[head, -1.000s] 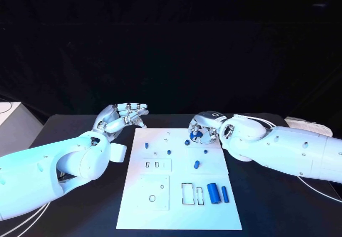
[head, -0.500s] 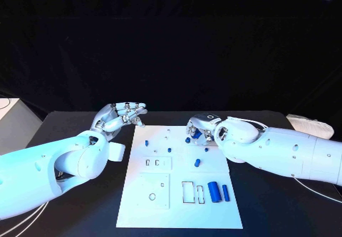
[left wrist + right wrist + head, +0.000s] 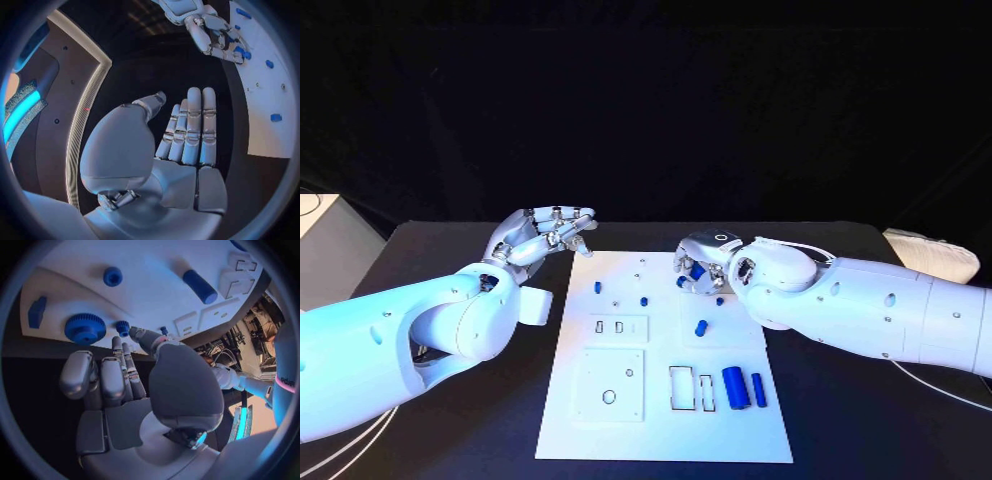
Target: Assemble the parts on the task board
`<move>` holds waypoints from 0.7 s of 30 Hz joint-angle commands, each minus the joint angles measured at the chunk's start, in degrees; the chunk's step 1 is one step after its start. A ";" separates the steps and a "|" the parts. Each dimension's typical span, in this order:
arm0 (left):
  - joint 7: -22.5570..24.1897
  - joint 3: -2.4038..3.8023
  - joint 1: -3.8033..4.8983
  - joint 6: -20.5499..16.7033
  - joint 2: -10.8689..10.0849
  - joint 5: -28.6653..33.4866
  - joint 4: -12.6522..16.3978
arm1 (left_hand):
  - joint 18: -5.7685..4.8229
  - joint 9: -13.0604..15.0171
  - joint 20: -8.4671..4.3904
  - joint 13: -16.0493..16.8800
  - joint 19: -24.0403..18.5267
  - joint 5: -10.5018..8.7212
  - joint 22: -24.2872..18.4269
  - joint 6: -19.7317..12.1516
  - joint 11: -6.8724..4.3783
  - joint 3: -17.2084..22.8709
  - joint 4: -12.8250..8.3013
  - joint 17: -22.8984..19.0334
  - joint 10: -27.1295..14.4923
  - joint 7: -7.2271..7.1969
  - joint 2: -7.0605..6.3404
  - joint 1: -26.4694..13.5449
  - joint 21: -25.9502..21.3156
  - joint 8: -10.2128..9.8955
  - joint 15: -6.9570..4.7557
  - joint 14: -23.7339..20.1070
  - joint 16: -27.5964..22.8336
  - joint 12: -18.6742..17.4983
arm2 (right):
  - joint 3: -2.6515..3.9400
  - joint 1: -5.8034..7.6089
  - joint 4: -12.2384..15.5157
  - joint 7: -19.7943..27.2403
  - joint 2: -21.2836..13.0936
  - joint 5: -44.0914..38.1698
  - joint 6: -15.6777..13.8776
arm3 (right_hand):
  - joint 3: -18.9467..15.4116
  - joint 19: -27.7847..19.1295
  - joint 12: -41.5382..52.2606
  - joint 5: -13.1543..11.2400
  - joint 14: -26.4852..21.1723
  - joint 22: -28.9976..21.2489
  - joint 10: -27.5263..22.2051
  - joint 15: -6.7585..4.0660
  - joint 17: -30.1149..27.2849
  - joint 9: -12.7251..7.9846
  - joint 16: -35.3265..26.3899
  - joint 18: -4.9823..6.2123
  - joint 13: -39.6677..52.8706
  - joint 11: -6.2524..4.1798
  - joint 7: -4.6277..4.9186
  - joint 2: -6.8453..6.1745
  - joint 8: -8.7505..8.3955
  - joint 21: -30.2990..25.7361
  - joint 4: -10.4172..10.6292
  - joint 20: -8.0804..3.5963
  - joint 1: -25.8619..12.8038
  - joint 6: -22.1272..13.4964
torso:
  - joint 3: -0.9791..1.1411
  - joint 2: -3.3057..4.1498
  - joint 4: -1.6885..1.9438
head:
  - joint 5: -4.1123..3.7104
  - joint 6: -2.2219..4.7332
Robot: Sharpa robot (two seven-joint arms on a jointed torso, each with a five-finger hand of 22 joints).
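The white task board (image 3: 589, 420) lies mid-table. My right hand (image 3: 701, 262) hovers low over its far right part. In the right wrist view its thumb and a fingertip (image 3: 116, 340) meet at a small blue gear (image 3: 122, 326), right beside a large blue gear (image 3: 84, 329) near the board's edge (image 3: 156, 295). My left hand (image 3: 545, 232) hangs off the board's far left corner, fingers apart and holding nothing (image 3: 187, 130). The left wrist view also catches the right hand (image 3: 209, 27) at the board (image 3: 275, 85).
Two blue cylinders (image 3: 733, 386) (image 3: 757, 389) lie at the board's near right beside rectangular slots. A short blue piece (image 3: 701, 327) lies mid-board, and blue pegs (image 3: 597, 288) (image 3: 645, 299) stand farther left. Black table surrounds the board.
The right hand has edged slightly left over the board's far part, and the camera has shifted a little. The left hand has kept its place.
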 commanded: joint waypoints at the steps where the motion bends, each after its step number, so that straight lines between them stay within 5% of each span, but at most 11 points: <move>1: 0.08 0.09 0.11 1.21 0.05 0.37 0.15 | 1.03 0.09 0.12 0.05 -0.33 0.22 0.05 0.16 0.32 0.28 -0.19 0.05 -0.04 0.28 -0.06 -0.62 0.10 -0.10 -0.11 -0.34 0.26 -0.16 | -0.02 -0.07 -0.31 -0.13 0.28 -1.04 1.28 | 0.03 0.42 -0.11 -0.30 1.76 0.08 -0.35 0.28 0.07 0.09 0.26 -0.91 0.06 0.05 0.01 -0.31 -0.07 0.29 0.49 -0.12 0.11 -0.15 | -0.05 0.17 0.04 | 0.02 -0.05; 21: -0.10 0.13 0.14 1.44 0.03 0.58 -0.12 | 1.04 0.11 0.16 0.08 -0.54 0.22 0.24 0.19 0.32 0.40 -0.27 0.22 -0.04 0.29 0.09 -0.66 0.36 -0.09 -0.10 -0.50 0.41 -0.11 | -0.14 -0.63 -1.17 -0.25 0.92 -1.72 1.39 | 1.43 0.72 0.25 0.04 1.34 1.88 0.81 0.03 0.31 1.15 1.37 -1.10 0.39 -0.29 -0.26 1.07 1.07 1.50 0.44 -0.25 1.62 1.63 | 0.03 0.71 0.01 | 0.10 -0.58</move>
